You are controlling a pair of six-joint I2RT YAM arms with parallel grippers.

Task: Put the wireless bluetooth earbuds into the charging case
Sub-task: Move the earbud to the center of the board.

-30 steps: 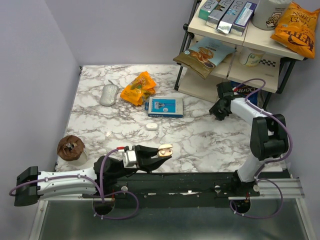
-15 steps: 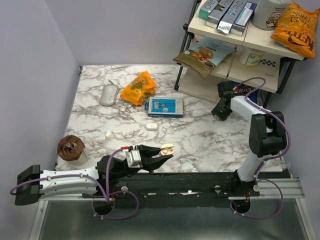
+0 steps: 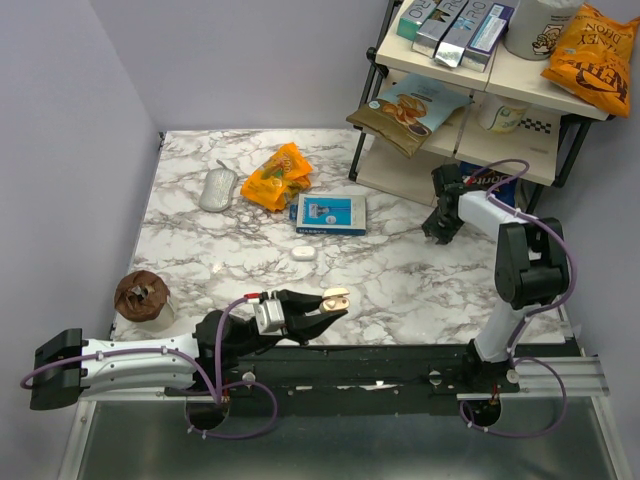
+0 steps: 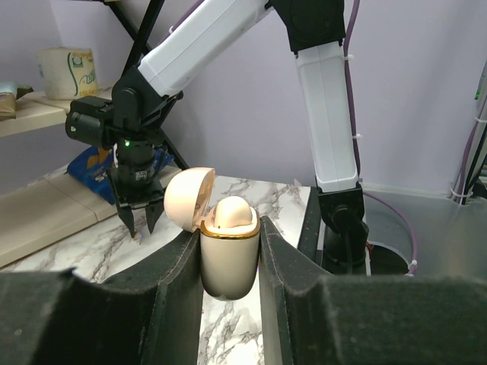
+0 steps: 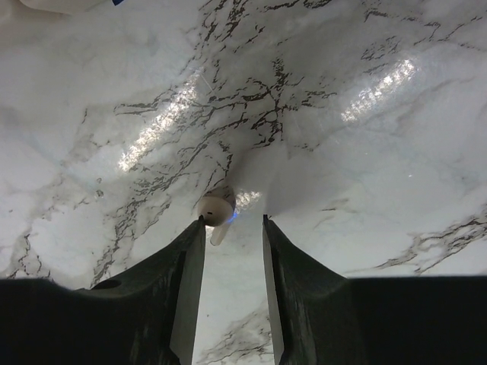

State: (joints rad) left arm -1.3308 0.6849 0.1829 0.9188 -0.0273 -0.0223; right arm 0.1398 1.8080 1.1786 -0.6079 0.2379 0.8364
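The left gripper [image 3: 325, 305] is at the near edge of the table [image 3: 400, 285], its jaws closed narrowly on the case [image 4: 227, 262]. The case stands upright between the fingers with its lid [image 4: 189, 199] swung open to one side. One earbud [image 4: 230, 213] sits in the case, its rounded top showing above the gold rim. To the left, a small white bin with a brown liner stands by the table edge. Farther back lie a blue box [image 3: 331, 214], a mouse [image 3: 217, 189] and an orange bag [image 3: 277, 176]. At the far right, beside the shelf [image 3: 395, 178], the right gripper [image 5: 232, 228] points down at the marble with its jaws partly apart. The other earbud [image 5: 214, 211] lies on the table just past the fingertips, close against one of them and clear of the other, so it is not gripped.
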